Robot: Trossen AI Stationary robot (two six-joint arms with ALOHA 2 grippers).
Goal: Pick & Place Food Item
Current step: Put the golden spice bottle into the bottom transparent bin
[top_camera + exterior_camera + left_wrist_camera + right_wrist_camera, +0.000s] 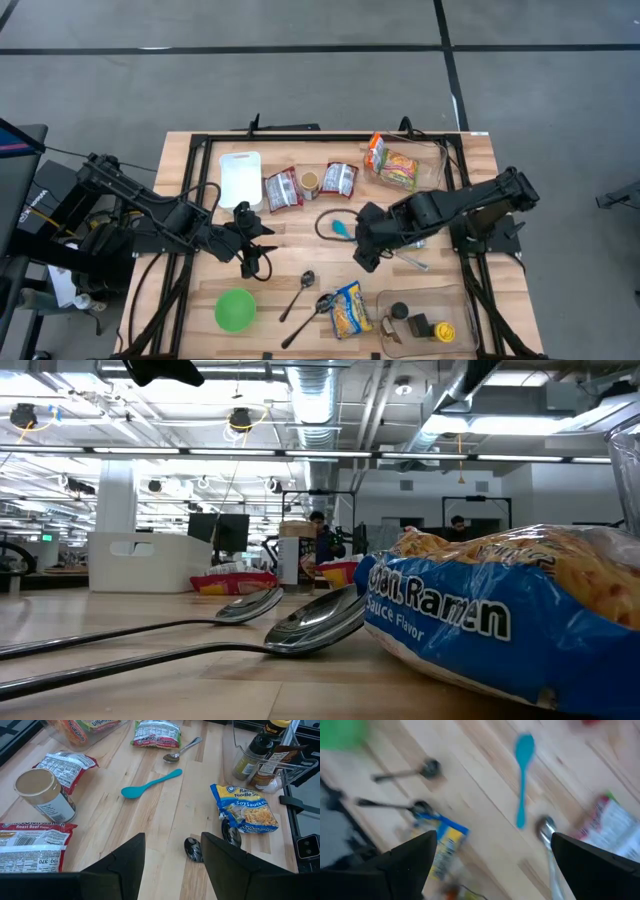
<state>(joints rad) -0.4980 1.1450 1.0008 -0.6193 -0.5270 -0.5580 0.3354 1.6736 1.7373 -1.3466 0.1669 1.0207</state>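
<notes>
A blue ramen packet [350, 308] lies flat on the wooden table near its front edge, beside two metal spoons [300, 292]; it fills the right of the low view [500, 610]. Two red ramen packets [283, 188] [340, 178] lie at the back with a lidded jar [309, 181] standing between them. My left gripper [250, 250] hovers open left of centre, and its wrist view shows nothing between its fingers [172, 840]. My right gripper [365, 252] hangs open over the middle, pointing down, above a teal spoon [522, 780] and nothing in its wide gap [494, 837].
A white tray [240, 178] lies at the back left. A clear bin [430, 165] holding noodle packets stands at the back right. A clear container [445, 300] with bottles stands at the front right, a green bowl [235, 310] at the front left. A third metal spoon [410, 260] lies under the right arm.
</notes>
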